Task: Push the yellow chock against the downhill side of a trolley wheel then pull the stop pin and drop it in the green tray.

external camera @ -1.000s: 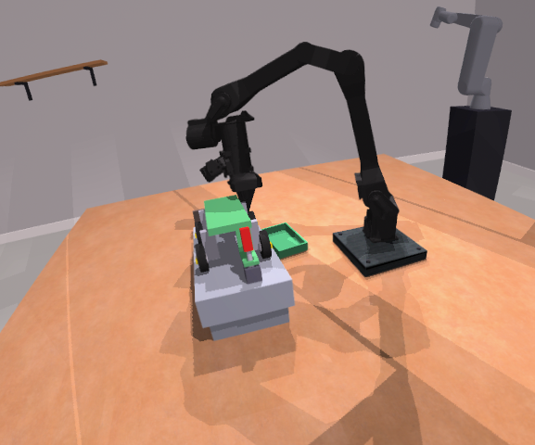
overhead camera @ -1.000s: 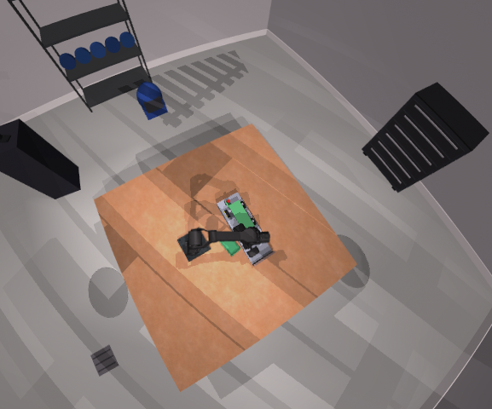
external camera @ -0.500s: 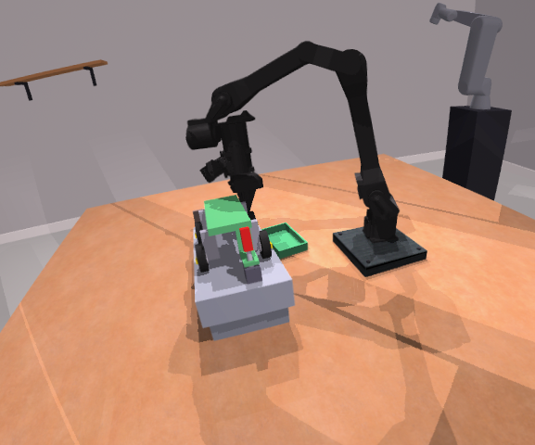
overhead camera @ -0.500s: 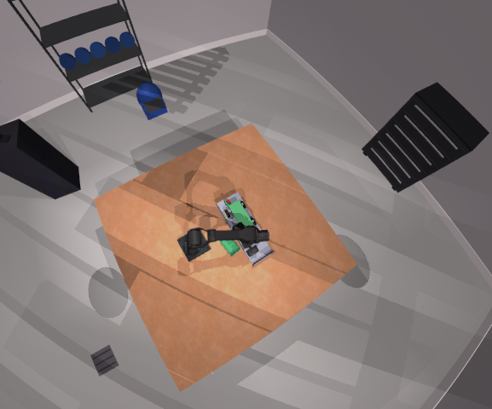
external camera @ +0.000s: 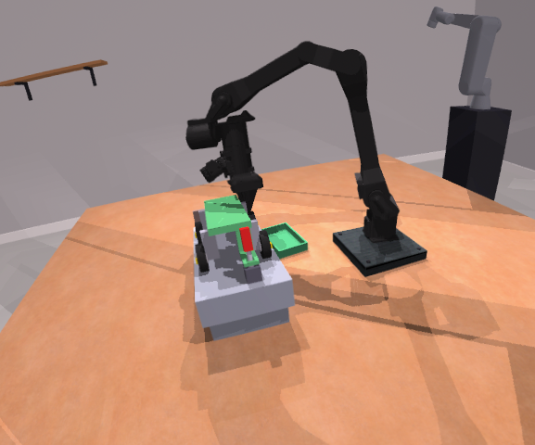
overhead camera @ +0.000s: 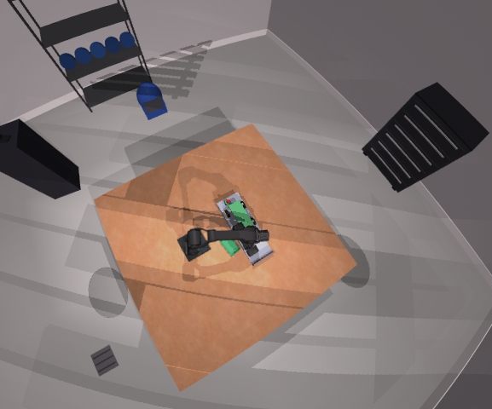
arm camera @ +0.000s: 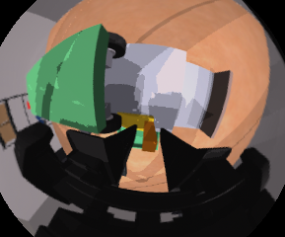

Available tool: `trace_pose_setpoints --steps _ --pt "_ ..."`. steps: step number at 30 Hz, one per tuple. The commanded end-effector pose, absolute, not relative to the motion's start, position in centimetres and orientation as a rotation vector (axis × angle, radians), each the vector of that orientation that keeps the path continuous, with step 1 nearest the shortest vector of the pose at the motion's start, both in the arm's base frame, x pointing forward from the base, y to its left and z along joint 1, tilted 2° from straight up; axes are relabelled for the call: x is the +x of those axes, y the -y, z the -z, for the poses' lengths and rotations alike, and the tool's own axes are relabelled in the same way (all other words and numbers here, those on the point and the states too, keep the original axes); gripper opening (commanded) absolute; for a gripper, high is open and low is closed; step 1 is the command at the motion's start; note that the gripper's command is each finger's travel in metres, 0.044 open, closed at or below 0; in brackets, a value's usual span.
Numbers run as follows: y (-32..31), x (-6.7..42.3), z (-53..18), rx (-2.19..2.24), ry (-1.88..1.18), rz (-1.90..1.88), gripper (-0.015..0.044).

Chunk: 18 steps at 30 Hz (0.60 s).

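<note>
The top view looks down from high overhead, taking in the whole table [overhead camera: 246, 308] and surrounding floor. The exterior view stands near, looking down at the ramp [external camera: 241, 292], with the arm's base off to the right. The wrist view looks down past the fingers. All three share the ramp.
</note>
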<state>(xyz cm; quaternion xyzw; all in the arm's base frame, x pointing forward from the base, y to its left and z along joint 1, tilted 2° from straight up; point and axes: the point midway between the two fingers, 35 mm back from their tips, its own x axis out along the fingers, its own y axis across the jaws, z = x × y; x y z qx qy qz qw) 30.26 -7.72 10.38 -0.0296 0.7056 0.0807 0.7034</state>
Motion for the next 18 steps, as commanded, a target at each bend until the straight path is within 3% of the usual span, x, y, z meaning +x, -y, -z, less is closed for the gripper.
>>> trace_pose_setpoints --steps 1,18 --pt "7.8 30.3 -11.0 -0.065 -1.569 -0.182 0.019" --pt "8.2 30.3 -16.1 -0.061 -1.566 -0.183 0.019"
